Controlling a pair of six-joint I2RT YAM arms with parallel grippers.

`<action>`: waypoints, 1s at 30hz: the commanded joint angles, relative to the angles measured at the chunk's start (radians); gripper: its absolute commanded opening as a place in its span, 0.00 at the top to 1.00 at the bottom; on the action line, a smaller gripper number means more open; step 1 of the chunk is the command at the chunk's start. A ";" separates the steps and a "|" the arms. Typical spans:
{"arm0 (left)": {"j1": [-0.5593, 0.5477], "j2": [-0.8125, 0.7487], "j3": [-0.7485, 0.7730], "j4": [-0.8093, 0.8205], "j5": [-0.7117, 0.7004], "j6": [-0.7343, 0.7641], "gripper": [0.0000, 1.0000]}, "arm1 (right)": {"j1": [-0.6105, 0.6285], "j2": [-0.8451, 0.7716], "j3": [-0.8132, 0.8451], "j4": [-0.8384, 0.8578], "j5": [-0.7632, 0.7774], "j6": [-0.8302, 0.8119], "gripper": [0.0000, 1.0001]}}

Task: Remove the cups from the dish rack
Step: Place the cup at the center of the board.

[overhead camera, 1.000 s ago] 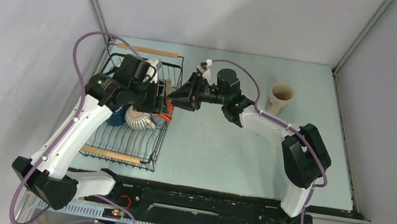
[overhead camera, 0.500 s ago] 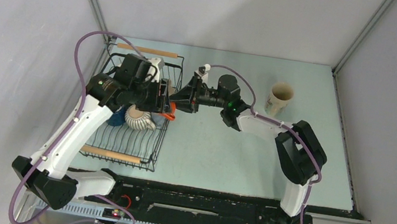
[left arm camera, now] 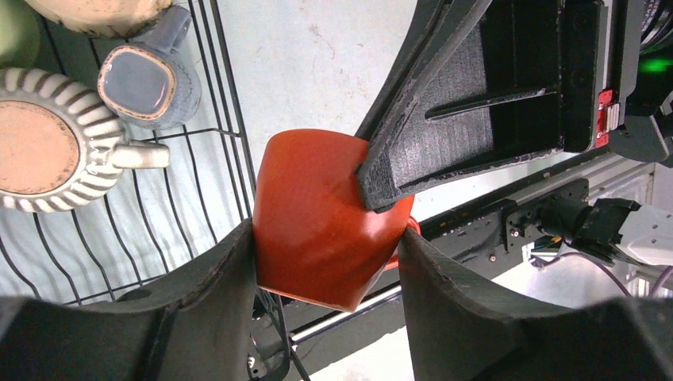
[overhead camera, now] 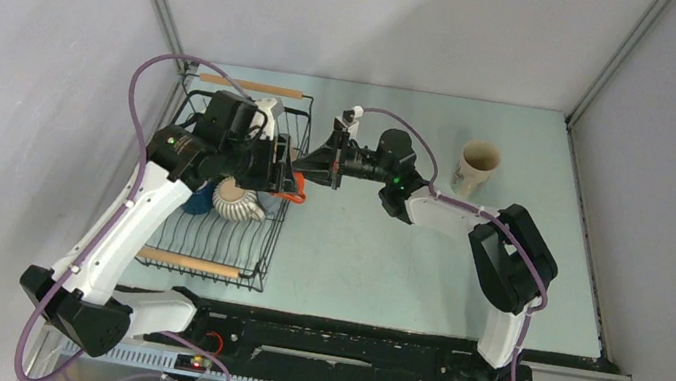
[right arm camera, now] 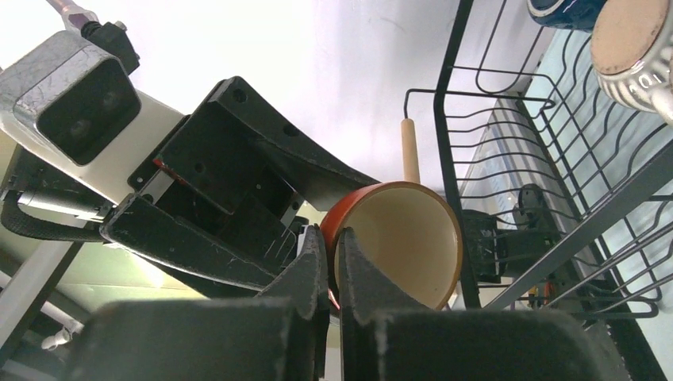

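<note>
Two grippers share one orange mug [left arm camera: 313, 198] at the right rim of the dish rack [overhead camera: 273, 231]. The left gripper [left arm camera: 325, 254] clamps its body from both sides; the right gripper [right arm camera: 333, 242], nearly closed, pinches the rim wall, one finger inside. I judge this a handover. The rack holds other mugs [left arm camera: 48, 151]. A tan cup [overhead camera: 475, 167] stands well apart on the pale green table [overhead camera: 375, 257], between plain grey walls [overhead camera: 390, 16].
</note>
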 commanded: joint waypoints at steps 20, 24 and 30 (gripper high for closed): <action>-0.012 -0.037 -0.071 0.148 0.045 0.018 0.23 | -0.009 -0.100 -0.017 -0.151 0.088 -0.070 1.00; -0.011 -0.045 -0.074 0.161 0.054 0.021 0.15 | -0.013 -0.106 -0.018 -0.174 0.104 -0.080 1.00; -0.011 -0.050 -0.074 0.165 0.055 0.028 0.08 | -0.025 -0.115 -0.018 -0.204 0.119 -0.096 1.00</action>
